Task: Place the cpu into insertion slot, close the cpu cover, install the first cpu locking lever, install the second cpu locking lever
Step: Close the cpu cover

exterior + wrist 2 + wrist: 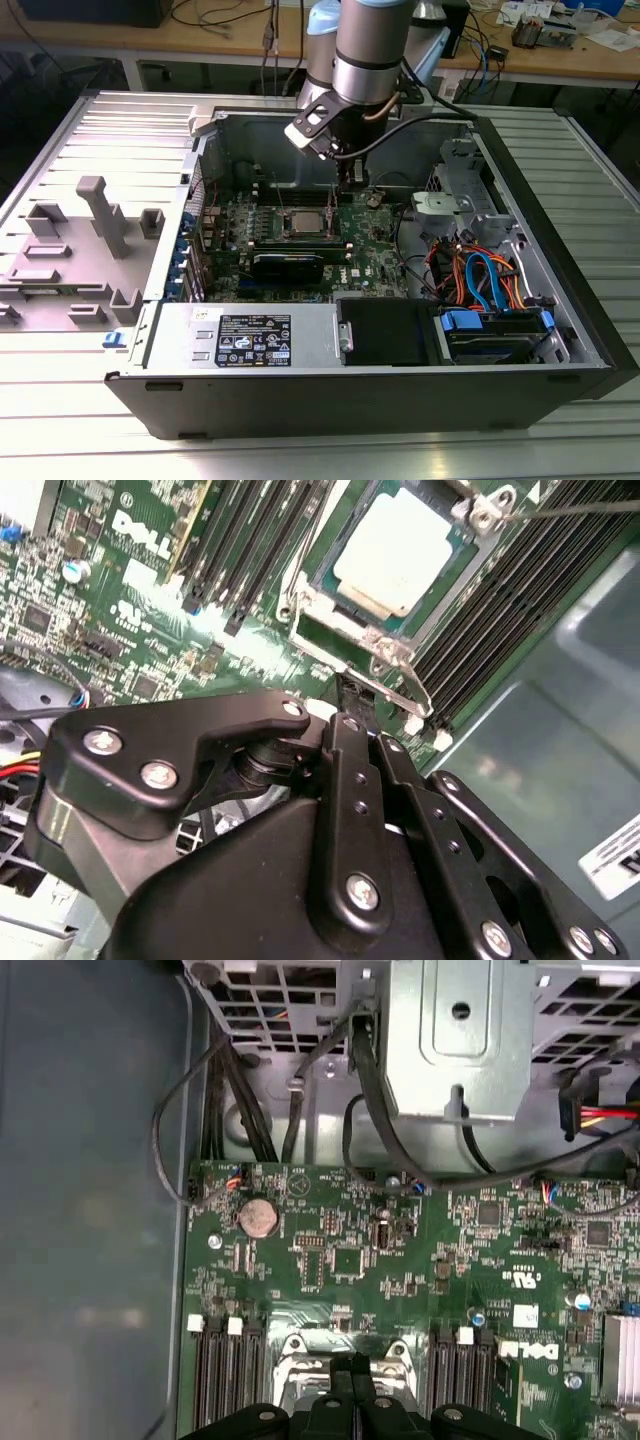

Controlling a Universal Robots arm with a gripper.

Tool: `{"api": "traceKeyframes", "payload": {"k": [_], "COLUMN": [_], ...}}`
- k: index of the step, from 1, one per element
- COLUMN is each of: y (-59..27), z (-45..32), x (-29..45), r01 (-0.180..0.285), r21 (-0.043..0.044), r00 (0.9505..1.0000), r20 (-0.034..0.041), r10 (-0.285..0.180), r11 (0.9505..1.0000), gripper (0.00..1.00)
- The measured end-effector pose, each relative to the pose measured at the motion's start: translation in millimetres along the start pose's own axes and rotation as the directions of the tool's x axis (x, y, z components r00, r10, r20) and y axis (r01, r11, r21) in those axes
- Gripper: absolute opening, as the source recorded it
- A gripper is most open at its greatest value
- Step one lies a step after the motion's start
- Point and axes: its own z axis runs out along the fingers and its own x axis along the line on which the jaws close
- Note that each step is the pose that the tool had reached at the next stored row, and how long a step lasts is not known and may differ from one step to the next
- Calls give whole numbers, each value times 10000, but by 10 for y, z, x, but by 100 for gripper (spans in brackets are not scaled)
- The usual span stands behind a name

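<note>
Ribbed metal table [300, 455], open computer case [400, 400] on it. Down inside, gripper [350, 708] clenched on nothing, fingertips pressed together just beside the edge of the cpu cover [345, 652]. Within that metal frame, the cpu [400, 555], silvery top showing, seated in the insertion slot [325, 580], ringed by green motherboard [120, 580].

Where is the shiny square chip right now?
In the second wrist view the cpu lies in the insertion slot, between rows of black memory slots, just beyond the gripper.
</note>
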Motion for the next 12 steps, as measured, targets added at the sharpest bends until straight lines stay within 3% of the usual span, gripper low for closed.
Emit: {"api": "traceKeyframes", "payload": {"k": [7,12], "y": [-126,-269], "z": [10,38], "x": [4,11], "r01": [149,218], "r21": [2,1], "r00": [9999,9998], "r20": [4,3], "r10": [-149,-218], "r11": [9999,9998], "gripper": [11,11]}}
